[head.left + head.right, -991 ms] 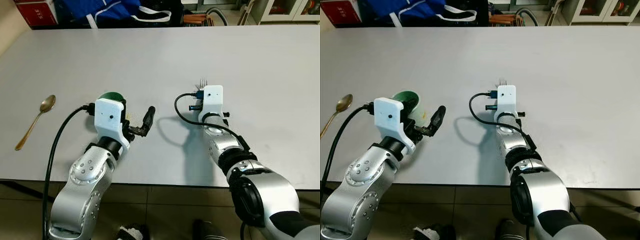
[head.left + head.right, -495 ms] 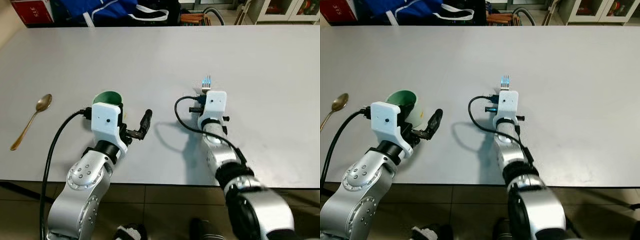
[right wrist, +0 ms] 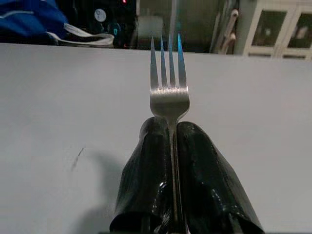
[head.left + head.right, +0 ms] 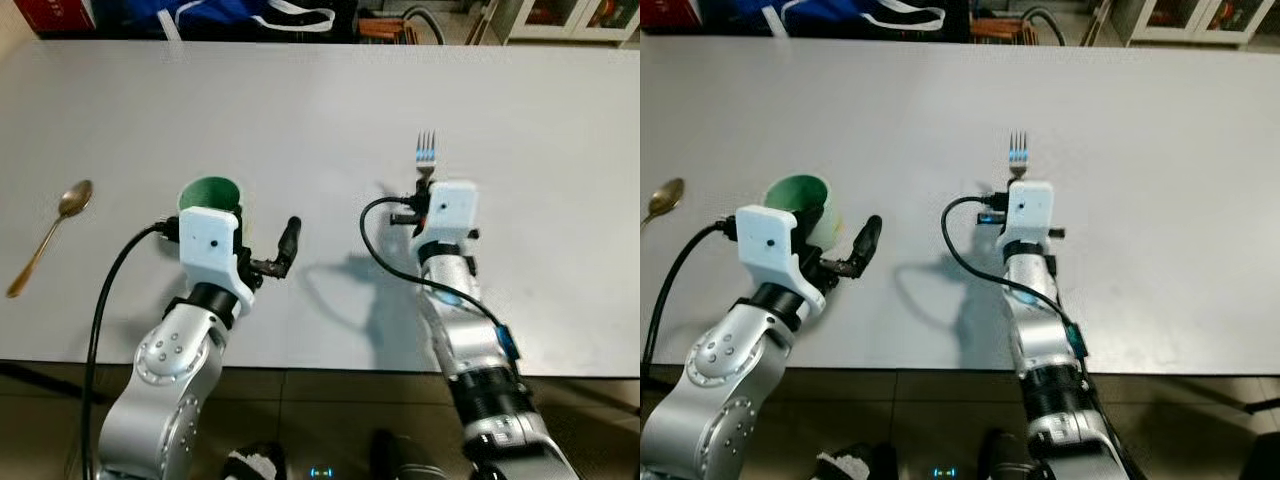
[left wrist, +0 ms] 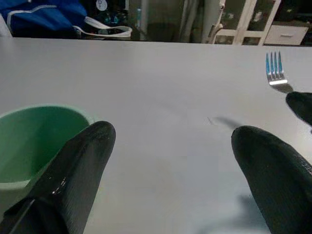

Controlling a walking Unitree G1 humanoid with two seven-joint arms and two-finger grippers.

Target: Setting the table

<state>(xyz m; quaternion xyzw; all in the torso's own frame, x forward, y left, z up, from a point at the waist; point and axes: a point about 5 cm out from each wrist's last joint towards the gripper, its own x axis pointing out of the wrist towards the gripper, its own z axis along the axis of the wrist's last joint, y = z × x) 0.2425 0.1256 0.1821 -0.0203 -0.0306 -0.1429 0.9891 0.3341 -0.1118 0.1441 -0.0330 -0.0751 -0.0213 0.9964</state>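
The wide grey counter (image 4: 300, 110) carries everything. Near its front edge the left tool (image 5: 170, 161) hovers with its two black fingers (image 5: 78, 170) spread wide apart, gripping nothing; a green cup (image 4: 208, 196) stands upright just beside it on the outer side. To the right, the right tool (image 3: 171, 161) has its fingers pressed together on the handle of a fork (image 4: 426, 155), whose long axis runs away from the robot, tines pointing toward the far edge. Well apart, at the left, a gold spoon (image 4: 48, 238) lies on the counter, bowl farther away.
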